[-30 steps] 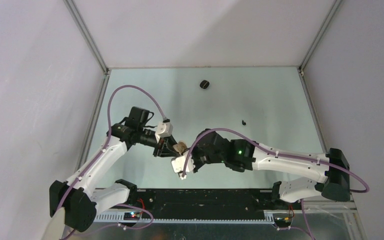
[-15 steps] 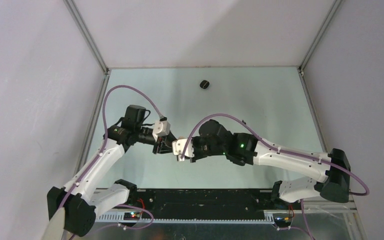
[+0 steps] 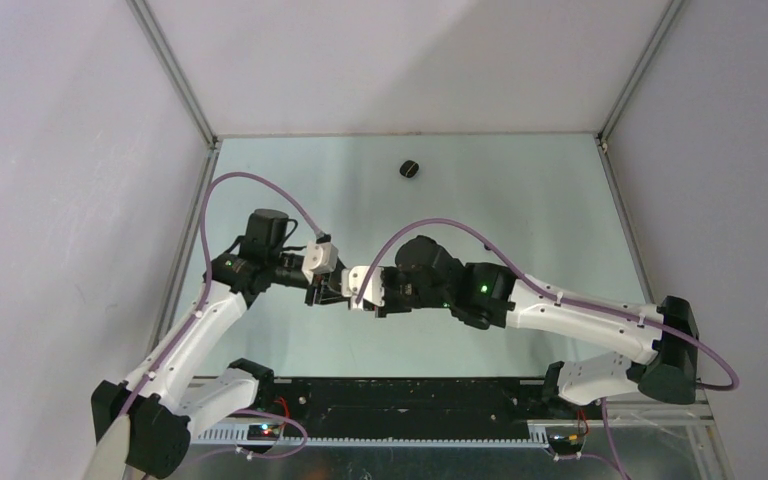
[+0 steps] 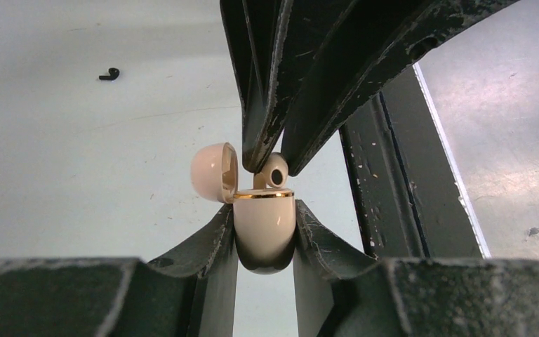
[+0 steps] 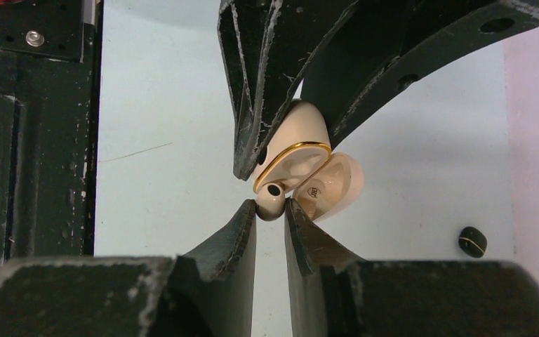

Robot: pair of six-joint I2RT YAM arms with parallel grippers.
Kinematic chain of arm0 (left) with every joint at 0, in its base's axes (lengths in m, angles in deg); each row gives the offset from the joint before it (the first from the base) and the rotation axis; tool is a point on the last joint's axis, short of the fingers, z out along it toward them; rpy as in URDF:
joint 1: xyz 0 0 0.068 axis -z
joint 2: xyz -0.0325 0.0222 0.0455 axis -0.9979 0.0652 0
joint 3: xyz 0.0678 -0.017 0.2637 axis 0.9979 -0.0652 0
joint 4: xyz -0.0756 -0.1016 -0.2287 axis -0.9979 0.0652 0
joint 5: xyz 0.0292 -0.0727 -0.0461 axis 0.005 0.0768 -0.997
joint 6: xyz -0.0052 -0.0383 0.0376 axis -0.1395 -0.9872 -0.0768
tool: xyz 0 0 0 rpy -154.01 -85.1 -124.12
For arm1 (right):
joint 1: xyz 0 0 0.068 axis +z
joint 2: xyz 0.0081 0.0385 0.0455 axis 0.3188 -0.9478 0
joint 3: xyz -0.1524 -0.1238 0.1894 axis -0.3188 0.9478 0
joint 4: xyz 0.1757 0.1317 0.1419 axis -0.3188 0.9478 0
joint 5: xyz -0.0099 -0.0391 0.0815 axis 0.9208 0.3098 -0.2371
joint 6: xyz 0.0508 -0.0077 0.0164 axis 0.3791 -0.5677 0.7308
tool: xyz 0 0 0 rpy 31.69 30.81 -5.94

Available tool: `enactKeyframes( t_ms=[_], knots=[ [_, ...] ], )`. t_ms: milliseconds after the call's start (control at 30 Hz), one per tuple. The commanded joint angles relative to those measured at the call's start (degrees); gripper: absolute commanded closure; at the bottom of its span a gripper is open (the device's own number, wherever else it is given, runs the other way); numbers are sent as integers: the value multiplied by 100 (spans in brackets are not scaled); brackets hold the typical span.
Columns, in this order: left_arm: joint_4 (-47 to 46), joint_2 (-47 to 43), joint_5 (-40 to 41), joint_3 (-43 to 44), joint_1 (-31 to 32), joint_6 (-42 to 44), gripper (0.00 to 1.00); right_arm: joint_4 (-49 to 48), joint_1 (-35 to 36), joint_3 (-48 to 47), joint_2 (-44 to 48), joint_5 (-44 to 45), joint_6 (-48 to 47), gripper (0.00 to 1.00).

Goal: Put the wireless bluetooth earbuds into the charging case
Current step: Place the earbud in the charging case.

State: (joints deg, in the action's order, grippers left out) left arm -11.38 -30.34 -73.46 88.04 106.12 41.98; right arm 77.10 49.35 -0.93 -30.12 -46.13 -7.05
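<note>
My left gripper is shut on the body of a pale beige charging case with a gold rim. The case's lid hangs open to one side. My right gripper is shut on a beige earbud, which sits at the case's open mouth and touches the rim. In the top view the two grippers meet tip to tip above the table, left and right. A black earbud lies on the table beyond.
A small round black case rests far back on the table; in the right wrist view it shows at the right. A black rail runs along the near edge. Enclosure walls stand on both sides.
The right gripper has risen slightly and turned with the beige earbud. The left gripper has risen slightly, still holding the case.
</note>
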Motion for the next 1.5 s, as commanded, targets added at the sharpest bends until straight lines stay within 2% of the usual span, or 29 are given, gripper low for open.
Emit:
enactKeyframes(
  t_ms=[0, 433, 533, 600, 833, 1033, 1200, 1333, 1467],
  knots=[
    [56, -96, -276, -81, 18, -79, 93, -425, -18, -488, -8, 483, 127, 76],
    [38, -161, -257, -101, 7, -87, 92, -265, -22, -725, -35, 670, 467, 75],
    [44, -157, -268, -93, 5, -87, 92, -240, -8, -721, 6, 668, 434, 60],
    [41, -156, -276, -91, -3, -87, 92, -173, 3, -759, 34, 661, 429, 58],
    [58, -176, -273, -93, -17, -86, 92, -4, -31, -865, 188, 564, 378, 58],
    [81, -216, -319, -74, -58, -87, 92, 196, -187, -862, 383, 261, 235, 65],
    [124, -303, -398, -41, -126, -66, 92, 272, -471, -802, 479, 83, 151, 66],
    [191, -417, -488, 15, -228, -43, 92, 174, -702, -682, 436, 73, 113, 62],
    [249, -538, -540, 86, -414, -31, 92, -207, -1125, -601, 243, 227, 352, 54]
  ],
)
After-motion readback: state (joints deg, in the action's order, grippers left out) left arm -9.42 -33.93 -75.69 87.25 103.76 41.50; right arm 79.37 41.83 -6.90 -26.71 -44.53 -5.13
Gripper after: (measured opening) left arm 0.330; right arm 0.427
